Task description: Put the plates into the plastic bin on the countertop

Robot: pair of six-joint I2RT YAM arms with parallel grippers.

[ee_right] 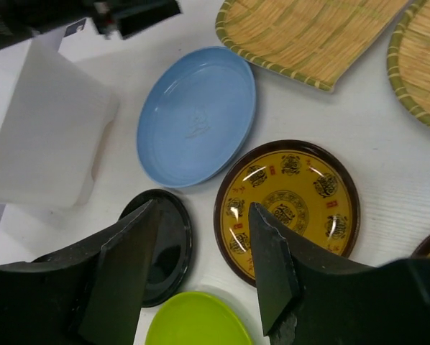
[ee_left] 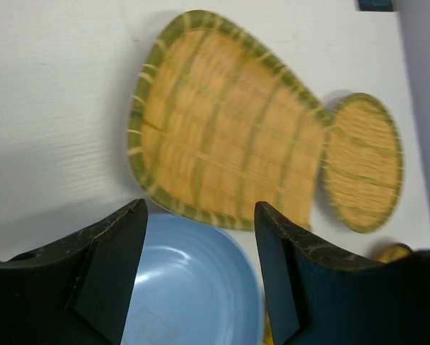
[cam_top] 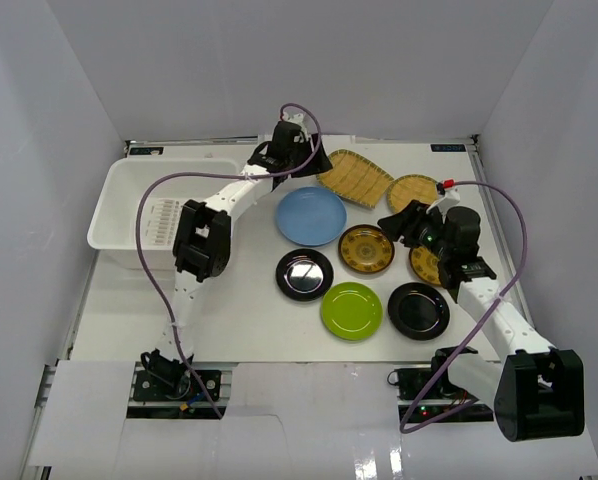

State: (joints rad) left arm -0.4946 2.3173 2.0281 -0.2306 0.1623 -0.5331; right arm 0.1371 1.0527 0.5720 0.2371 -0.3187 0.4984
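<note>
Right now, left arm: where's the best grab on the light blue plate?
Pinch its raised rim from above, one finger inside, one outside: the light blue plate lies flat, so nothing else offers an edge. Probably on the side facing the plastic bin; the bamboo tray and gold-patterned plate crowd the other sides.

The flat white tabletop [cam_top: 239, 320] carries a white rectangular plastic bin [cam_top: 114, 210] at back left, plus two yellow woven-bamboo plates [cam_top: 355, 176], a light blue plate [cam_top: 310, 216], two gold-patterned plates [cam_top: 366, 250], two glossy black plates [cam_top: 304, 274] and a lime green plate [cam_top: 351, 310].
</note>
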